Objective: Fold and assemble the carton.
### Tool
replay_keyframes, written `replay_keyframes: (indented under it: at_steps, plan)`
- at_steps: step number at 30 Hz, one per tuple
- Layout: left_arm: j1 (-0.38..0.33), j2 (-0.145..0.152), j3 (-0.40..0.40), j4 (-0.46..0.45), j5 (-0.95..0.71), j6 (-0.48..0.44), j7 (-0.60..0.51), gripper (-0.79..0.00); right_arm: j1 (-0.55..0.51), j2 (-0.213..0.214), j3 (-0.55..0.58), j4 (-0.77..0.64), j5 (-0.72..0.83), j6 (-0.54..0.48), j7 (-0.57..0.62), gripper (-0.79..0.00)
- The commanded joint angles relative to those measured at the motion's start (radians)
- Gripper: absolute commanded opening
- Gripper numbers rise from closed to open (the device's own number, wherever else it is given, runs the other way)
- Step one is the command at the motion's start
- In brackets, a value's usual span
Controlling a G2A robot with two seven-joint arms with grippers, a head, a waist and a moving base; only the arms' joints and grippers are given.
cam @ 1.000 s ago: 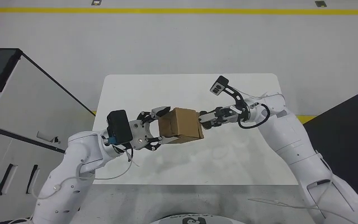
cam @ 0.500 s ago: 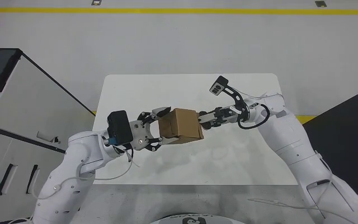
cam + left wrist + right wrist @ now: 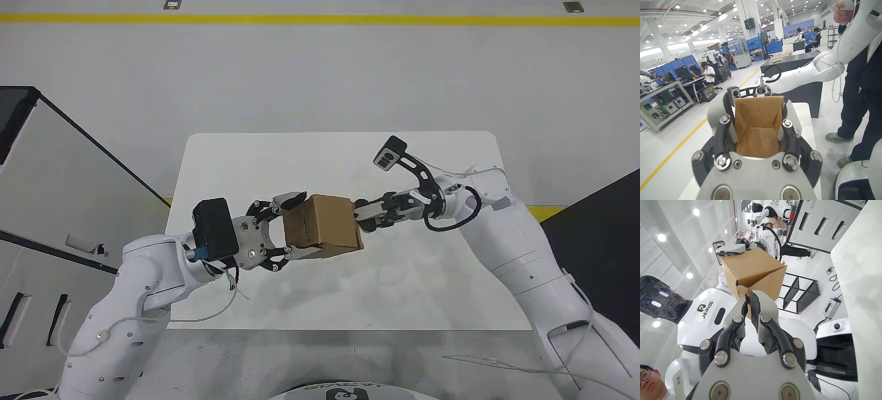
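Top view: at mid-frame the brown carton (image 3: 322, 223) is held over the white table (image 3: 440, 290), between the two arms. Left wrist view: the left gripper (image 3: 759, 108) clamps the carton by its two sides, with its open end toward the camera. Right wrist view: the right gripper (image 3: 749, 298) pinches a corner flap of the carton.

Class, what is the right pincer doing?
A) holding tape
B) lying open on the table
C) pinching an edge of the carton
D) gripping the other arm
C: the right pincer is shut on a cardboard edge of the carton.
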Motion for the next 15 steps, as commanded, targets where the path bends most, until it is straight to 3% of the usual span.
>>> replay_keyframes:
  at_steps: [1,15]
  plan:
    - [0.0,0.0,0.0,0.0,-0.001,0.0,0.001,-0.785,0.0,0.0,-0.001,-0.002,0.0,-0.001,0.0,-0.773]
    - [0.0,0.002,-0.004,0.002,0.002,0.0,0.005,-0.785,-0.002,-0.003,-0.006,-0.005,0.04,-0.006,0.0,-0.751]
